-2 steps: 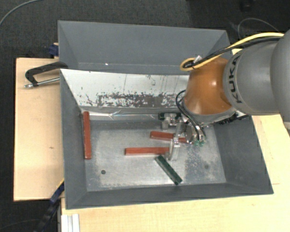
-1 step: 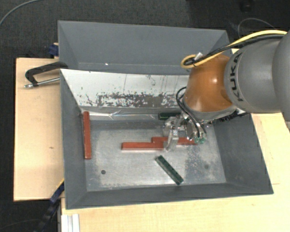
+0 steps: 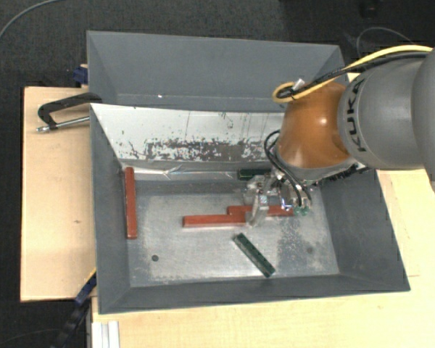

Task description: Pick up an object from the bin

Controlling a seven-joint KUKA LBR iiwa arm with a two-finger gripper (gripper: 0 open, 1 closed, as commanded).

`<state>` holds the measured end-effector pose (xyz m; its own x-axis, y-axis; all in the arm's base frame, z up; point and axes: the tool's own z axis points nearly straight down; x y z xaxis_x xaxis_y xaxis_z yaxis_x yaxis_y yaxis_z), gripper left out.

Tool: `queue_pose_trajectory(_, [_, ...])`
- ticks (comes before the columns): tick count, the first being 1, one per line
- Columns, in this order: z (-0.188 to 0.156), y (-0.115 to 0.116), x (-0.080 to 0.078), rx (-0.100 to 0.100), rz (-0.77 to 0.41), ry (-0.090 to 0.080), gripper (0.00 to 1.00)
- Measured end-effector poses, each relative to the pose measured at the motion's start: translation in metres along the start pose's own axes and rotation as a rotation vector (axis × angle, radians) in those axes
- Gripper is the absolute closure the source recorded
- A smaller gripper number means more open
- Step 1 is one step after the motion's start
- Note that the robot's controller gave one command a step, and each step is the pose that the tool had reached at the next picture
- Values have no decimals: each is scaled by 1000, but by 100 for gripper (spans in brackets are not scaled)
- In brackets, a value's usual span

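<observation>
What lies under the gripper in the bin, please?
Under the gripper lies the right end of a red-brown L-shaped piece on the bin floor. How far that end runs is covered by the gripper.

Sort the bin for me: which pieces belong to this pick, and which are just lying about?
In play:
- gripper, down over the right end of the long red stepped piece mid-bin

Lying about:
- red bar by the left wall
- dark green bar near the front
</observation>
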<state>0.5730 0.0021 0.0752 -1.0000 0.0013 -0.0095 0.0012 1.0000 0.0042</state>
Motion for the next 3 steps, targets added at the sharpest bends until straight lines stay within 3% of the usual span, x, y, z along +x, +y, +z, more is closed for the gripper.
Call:
queue_pose_trajectory(1, [-3,-7,-23,2,25,3,100])
queue_pose_trajectory(2, [-2,-7,-21,3,25,6,0])
queue_pose_trajectory(3, [-2,-7,-21,3,25,6,100])
